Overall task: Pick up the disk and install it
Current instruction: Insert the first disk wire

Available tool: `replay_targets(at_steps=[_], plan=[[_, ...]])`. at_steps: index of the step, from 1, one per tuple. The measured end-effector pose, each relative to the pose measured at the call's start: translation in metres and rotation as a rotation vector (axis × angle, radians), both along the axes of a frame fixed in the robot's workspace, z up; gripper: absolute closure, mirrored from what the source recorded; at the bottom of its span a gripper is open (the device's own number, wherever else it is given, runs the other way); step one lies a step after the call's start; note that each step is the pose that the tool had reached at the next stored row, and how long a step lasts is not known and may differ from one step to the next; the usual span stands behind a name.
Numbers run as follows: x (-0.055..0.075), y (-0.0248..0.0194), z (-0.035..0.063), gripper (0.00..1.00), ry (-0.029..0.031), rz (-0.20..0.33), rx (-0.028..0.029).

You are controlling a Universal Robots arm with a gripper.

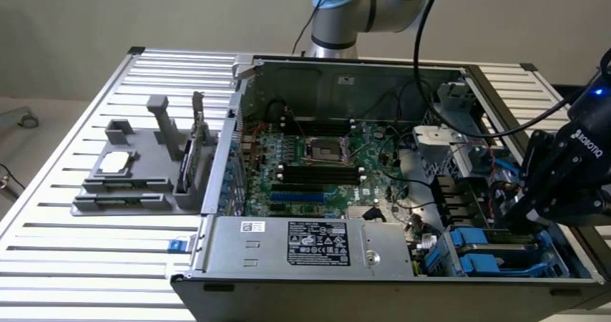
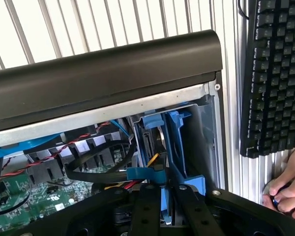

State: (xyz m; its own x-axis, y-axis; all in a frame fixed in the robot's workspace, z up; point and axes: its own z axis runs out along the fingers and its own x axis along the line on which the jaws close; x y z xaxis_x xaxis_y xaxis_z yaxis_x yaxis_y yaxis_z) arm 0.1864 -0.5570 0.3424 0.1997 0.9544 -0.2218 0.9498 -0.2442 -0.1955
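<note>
Now my gripper (image 2: 166,209) pinches disk (image 2: 160,147) by blue carrier edge, fingers narrow around it, disk upright in drive bay (image 1: 506,254) at computer case (image 1: 382,193) front corner. Judgement: keep carrier square to bay rails, press straight, slowly; red-black cable (image 2: 39,160) close beside, avoid snagging. Person's hand (image 2: 290,184) near keyboard (image 2: 275,73).

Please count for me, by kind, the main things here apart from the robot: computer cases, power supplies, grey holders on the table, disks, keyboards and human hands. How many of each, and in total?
open computer case: 1
power supply: 1
grey holder: 1
disk in blue carrier: 1
keyboard: 1
hand: 1
Total: 6
</note>
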Motion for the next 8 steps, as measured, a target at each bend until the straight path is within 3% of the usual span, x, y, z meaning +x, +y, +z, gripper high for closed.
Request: replay_targets(at_steps=[4,8], plan=[[0.0013,0.0037,-0.0012,0.84,0.0291,-0.002,-0.0054],[0.0076,0.0085,-0.0043,0.84,0.0469,-0.002,-0.0055]])
